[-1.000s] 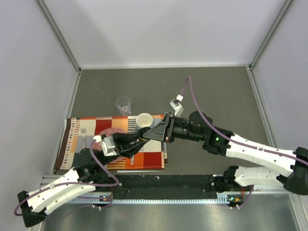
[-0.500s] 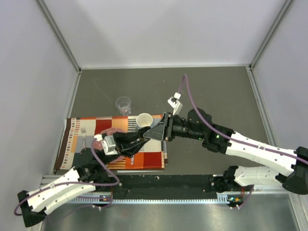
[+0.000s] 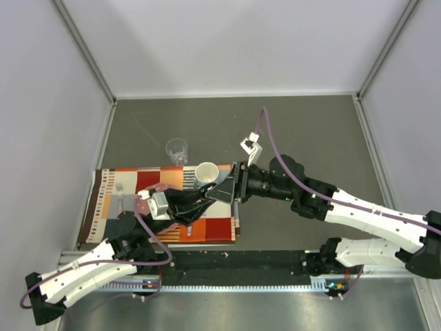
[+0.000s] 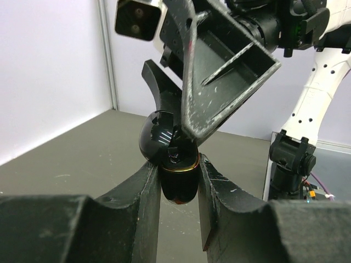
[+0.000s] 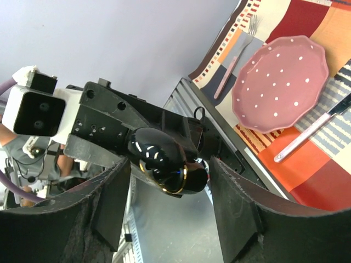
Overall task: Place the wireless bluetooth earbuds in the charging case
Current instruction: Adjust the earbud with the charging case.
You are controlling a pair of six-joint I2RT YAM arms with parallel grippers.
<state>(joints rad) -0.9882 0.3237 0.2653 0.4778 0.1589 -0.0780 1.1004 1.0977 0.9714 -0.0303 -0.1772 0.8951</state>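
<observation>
The left end effector (image 4: 178, 163) is clamped on the black charging case (image 4: 178, 186) and holds it upright in the air, in the centre of the left wrist view. The lid (image 4: 156, 137) of the case stands open. The right end effector (image 5: 170, 164) has its fingers apart, one on each side of the case. The earbuds I cannot make out. In the top view both end effectors meet over the striped placemat (image 3: 110, 186), just below the white mug (image 3: 205, 172).
</observation>
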